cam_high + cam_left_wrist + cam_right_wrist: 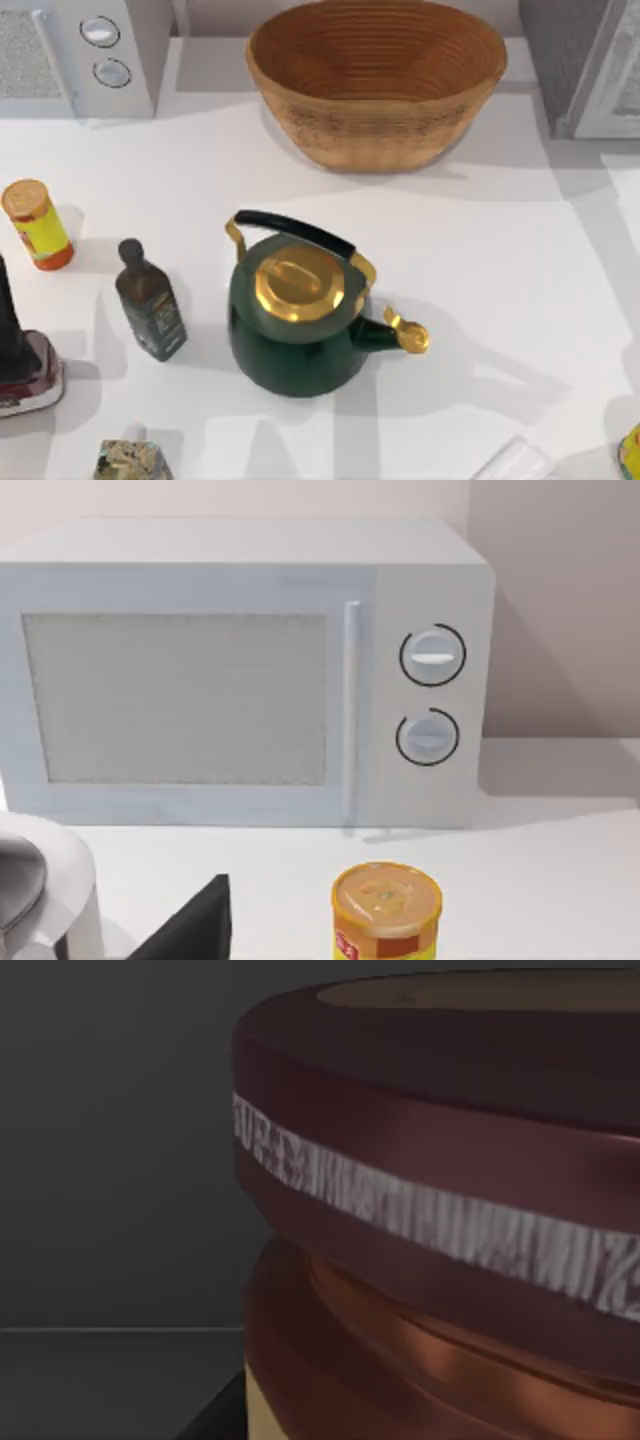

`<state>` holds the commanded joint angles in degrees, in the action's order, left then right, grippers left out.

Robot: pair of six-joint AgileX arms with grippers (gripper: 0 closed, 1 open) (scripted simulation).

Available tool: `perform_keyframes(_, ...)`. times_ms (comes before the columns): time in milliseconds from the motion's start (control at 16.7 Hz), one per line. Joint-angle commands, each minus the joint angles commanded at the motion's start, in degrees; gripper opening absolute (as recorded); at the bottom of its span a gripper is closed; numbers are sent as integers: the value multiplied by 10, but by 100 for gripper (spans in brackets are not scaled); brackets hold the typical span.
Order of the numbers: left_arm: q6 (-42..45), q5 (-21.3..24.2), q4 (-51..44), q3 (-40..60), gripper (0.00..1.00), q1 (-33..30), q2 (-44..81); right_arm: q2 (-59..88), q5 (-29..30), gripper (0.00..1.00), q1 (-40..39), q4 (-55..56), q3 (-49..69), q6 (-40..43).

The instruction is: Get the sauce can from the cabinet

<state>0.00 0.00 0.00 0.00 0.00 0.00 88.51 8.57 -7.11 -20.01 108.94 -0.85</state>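
1. Right wrist view puts the sauce can upright against a dark interior, which we judge to be the cabinet.
2. Our right pincer sits directly before it; we cannot tell its state.
3. Left arm idles facing the microwave.

The white table carries a green kettle, wicker basket, dark bottle, yellow container and microwave.
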Motion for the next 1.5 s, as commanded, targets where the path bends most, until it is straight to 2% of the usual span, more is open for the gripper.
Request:
perform_keyframes(360, 0, 0, 0, 0, 100, 0, 0, -17, 10, 0, -13, -23, 8, 0)
perform_keyframes(900, 0, 0, 0, 0, 100, 0, 0, -187, 106, 0, -111, -253, 62, 0)
perform_keyframes(1320, 0, 0, 0, 0, 100, 0, 0, -203, 112, 0, -114, -262, 58, -1)
perform_keyframes(1500, 0, 0, 0, 0, 100, 0, 0, -237, 103, 0, -103, -239, 4, 0)
